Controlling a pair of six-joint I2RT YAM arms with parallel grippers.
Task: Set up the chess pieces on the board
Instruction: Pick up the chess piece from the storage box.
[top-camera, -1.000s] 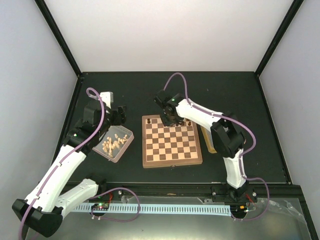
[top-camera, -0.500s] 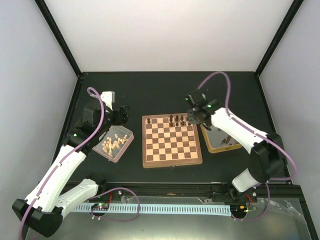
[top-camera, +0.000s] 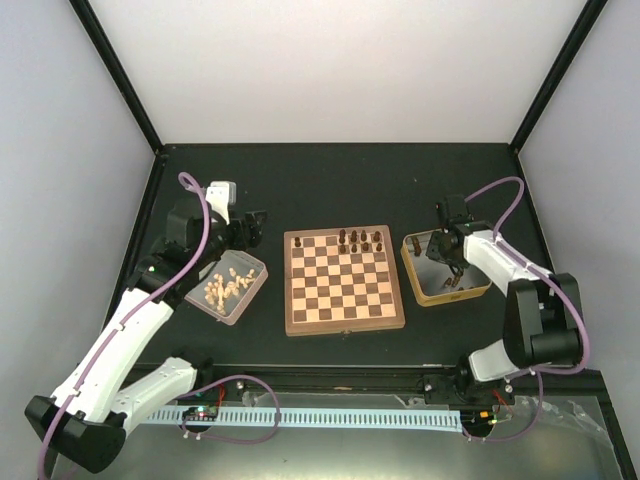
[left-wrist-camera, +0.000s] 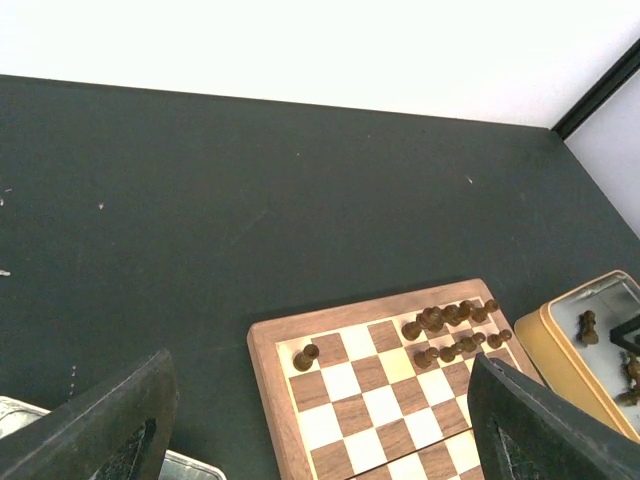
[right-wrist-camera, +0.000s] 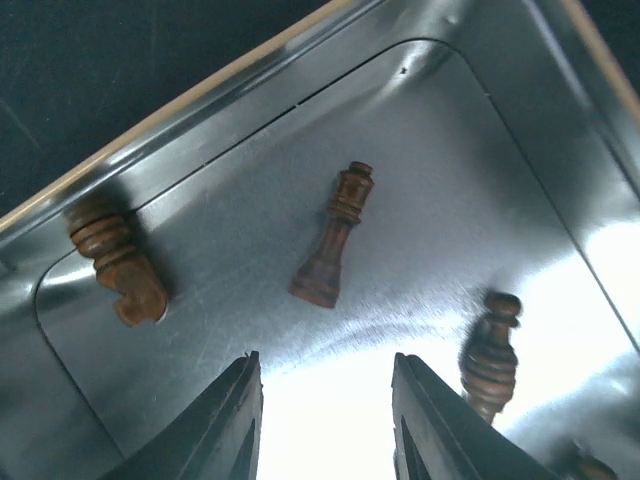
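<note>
Right wrist view: the right gripper (right-wrist-camera: 322, 372) is spread over a tiny, likely light, hard chess piece (right-wrist-camera: 333, 235), best pinched mid-stem.

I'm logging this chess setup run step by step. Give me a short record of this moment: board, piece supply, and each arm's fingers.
board: dark pieces in two rows on its far right squares, one apart near the far left corner
tin: right of the board, holds more dark ones, among them a lying piece
right gripper: over the tin, fingers open, nothing held
left gripper: beyond the tray of pale pieces, fingers open, nothing held
</note>
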